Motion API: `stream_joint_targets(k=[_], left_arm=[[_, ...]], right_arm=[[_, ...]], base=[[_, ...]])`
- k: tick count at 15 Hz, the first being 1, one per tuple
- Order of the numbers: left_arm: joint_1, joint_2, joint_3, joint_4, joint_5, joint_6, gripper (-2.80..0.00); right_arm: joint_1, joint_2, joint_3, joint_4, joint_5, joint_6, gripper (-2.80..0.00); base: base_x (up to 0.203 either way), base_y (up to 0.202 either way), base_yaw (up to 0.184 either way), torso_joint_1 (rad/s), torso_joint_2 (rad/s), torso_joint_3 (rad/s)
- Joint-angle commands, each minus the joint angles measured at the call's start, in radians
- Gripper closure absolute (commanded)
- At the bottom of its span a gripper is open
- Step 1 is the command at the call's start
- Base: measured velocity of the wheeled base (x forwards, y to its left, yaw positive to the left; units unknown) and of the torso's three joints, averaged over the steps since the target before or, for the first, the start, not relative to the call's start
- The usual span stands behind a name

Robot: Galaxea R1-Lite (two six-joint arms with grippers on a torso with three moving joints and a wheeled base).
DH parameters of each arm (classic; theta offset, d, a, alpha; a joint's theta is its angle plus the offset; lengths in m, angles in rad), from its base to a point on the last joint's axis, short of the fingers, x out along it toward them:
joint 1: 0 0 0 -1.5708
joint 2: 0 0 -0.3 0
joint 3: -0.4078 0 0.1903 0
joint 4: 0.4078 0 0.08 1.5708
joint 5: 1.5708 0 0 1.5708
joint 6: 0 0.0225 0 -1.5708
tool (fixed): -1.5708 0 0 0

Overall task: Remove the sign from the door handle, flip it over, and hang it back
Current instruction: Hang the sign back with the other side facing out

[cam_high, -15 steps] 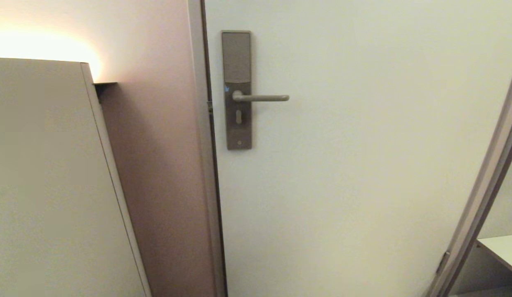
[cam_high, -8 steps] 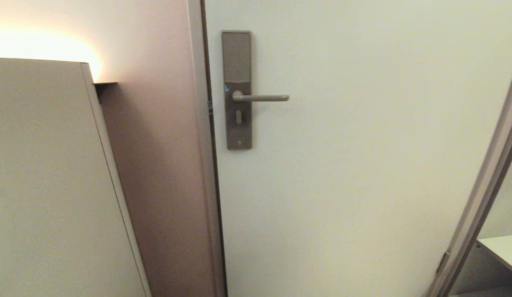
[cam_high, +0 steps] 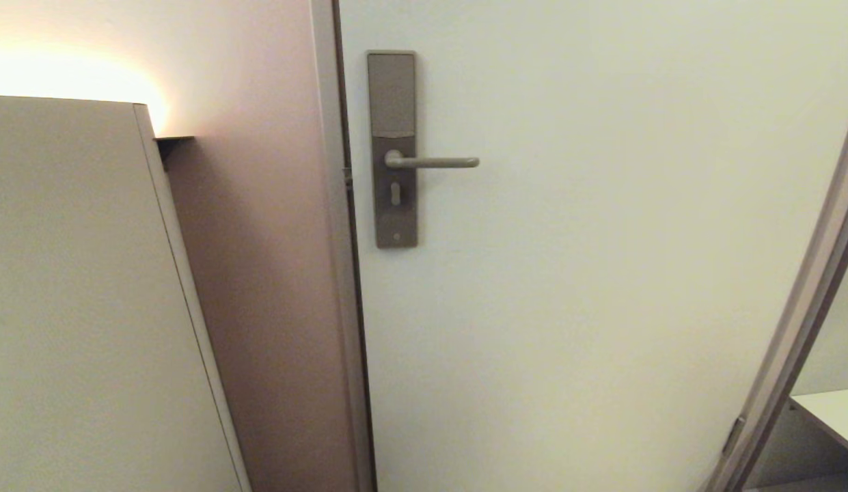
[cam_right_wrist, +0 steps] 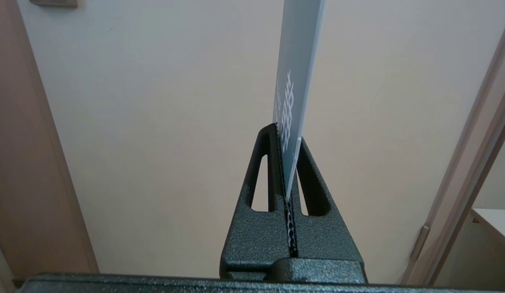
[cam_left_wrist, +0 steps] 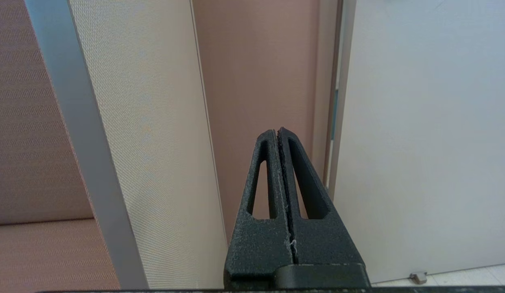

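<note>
the door handle (cam_high: 432,162) sits in the upper middle of the head view, a slim brushed-metal lever reaching level to the right from a tall bronze-grey lock plate (cam_high: 393,102) on a pale door (cam_high: 601,287). nothing hangs on the lever. a keyhole slot shows on the plate just under the lever's root. the door's edge and its frame (cam_high: 328,205) run down the picture just left of the plate, with a pinkish wall (cam_high: 260,273) beyond it and a tall beige panel (cam_high: 75,307) filling the left side, a warm glow of light above its top edge. at the lower right corner a second frame slants up, and the corner of a white desk (cam_high: 830,413) shows behind it. neither arm is in the head view.

the sign (cam_right_wrist: 295,93) is in the right end effector (cam_right_wrist: 288,142), seen nearly edge-on in the right wrist view: a thin blue-grey card with white lettering on the face turned to the picture's left, rising from between the black fingers out past the top of the frame. the fingers are clamped on its lower end. the pale door lies behind it.

the left end effector (cam_left_wrist: 278,134) is closed on nothing, its two black fingers pressed together, pointing toward the pinkish wall between the beige panel and the door's edge.
</note>
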Motion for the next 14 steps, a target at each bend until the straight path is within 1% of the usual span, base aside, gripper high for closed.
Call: stream_joint_targets(k=[1,6,10,14], left_arm=[[0.000,0.000,-0.002,0.000,0.000,0.002,0.00],[-0.001,0.000,0.000,0.001,0.000,-0.003,0.00],[-0.001,0.000,0.000,0.001,0.000,-0.003,0.00],[-0.001,0.000,0.000,0.001,0.000,-0.003,0.00]], right_arm=[[0.000,0.000,0.000,-0.003,0.000,-0.003,0.00],[0.000,0.000,0.000,-0.004,0.003,-0.018,0.00],[0.000,0.000,0.000,-0.003,0.002,-0.011,0.00],[0.000,0.000,-0.042,0.043,0.034,-0.010,0.00]], base=[[0.000,0.000,0.000,0.000,0.00,0.000],[0.000,0.000,0.000,0.000,0.00,0.000],[0.000,0.000,0.000,0.000,0.00,0.000],[0.000,0.000,0.000,0.000,0.00,0.000]])
